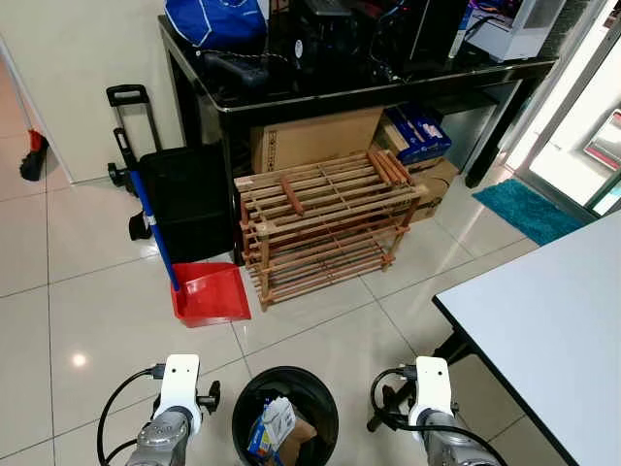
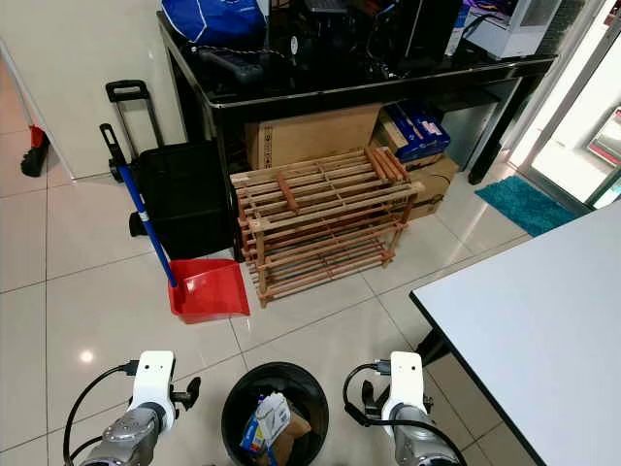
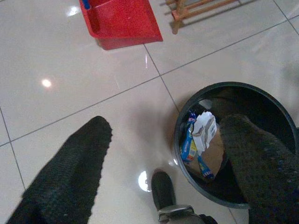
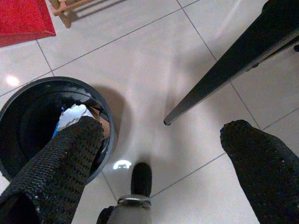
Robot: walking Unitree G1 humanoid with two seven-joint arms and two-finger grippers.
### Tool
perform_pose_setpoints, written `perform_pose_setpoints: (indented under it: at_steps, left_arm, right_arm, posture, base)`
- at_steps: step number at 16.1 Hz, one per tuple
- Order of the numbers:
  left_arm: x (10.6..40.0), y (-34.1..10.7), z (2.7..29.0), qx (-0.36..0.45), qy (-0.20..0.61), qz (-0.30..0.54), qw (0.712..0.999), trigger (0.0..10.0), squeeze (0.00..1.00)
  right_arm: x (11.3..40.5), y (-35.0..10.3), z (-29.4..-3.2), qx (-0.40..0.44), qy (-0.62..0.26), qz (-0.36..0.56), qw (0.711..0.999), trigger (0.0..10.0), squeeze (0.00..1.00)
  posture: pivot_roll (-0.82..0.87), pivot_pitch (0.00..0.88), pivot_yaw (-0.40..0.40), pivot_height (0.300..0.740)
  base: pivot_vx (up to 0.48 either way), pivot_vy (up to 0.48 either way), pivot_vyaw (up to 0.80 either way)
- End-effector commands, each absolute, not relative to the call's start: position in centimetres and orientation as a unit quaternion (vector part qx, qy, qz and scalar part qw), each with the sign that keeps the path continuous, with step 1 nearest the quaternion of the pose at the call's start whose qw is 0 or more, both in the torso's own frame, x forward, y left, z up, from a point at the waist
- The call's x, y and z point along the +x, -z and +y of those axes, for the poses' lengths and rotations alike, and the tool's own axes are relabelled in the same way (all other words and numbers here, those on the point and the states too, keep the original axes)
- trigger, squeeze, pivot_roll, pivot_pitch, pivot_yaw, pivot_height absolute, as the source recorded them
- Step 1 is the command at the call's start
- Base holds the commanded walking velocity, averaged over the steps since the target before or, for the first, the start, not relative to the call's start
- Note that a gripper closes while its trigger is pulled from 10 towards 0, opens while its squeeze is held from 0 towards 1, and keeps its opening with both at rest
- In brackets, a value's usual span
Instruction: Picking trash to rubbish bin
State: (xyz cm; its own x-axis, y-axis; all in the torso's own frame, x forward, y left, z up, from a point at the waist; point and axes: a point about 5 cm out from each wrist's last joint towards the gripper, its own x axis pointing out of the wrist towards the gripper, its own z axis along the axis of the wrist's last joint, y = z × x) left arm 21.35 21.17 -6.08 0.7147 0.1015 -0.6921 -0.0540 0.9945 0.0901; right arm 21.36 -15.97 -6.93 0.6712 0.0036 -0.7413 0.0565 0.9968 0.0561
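The black rubbish bin (image 1: 285, 413) stands on the pale tiles right at the robot's feet, squarely between its two arms, with cartons and a scrap of brown card (image 3: 202, 144) already lying inside. From the left gripper (image 3: 173, 163) the bin is just inboard and below; from the right gripper (image 4: 159, 158) it lies the same way, mirrored, so neither arm is clearly nearer. Both hang low over the floor, fingers spread wide and holding nothing. I judge any next piece must be found elsewhere; no loose trash shows near the red dustpan (image 1: 209, 292) or wooden rack (image 1: 325, 223).
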Motion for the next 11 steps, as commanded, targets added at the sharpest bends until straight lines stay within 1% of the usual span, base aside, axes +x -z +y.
perform_pose_setpoints:
  at_steps: [1, 11]
  left_arm:
    - [21.56, 6.02, 21.06, 0.025, -0.046, 0.377, 0.925, 10.0, 1.0]
    - [21.36, 5.97, 21.82, 0.011, -0.076, 0.373, 0.924, 10.0, 1.0]
  right_arm:
    - [21.28, 7.01, -16.13, 0.029, 0.012, 0.411, 0.911, 10.0, 0.0]
    - [21.52, 6.86, -16.26, 0.041, 0.015, 0.409, 0.911, 10.0, 0.0]
  posture:
    - [0.0, 0.0, -0.071, 0.74]
    - [0.0, 0.0, -0.073, 0.74]
  base:
    - [0.0, 0.0, 0.0]
    - [0.0, 0.0, 0.0]
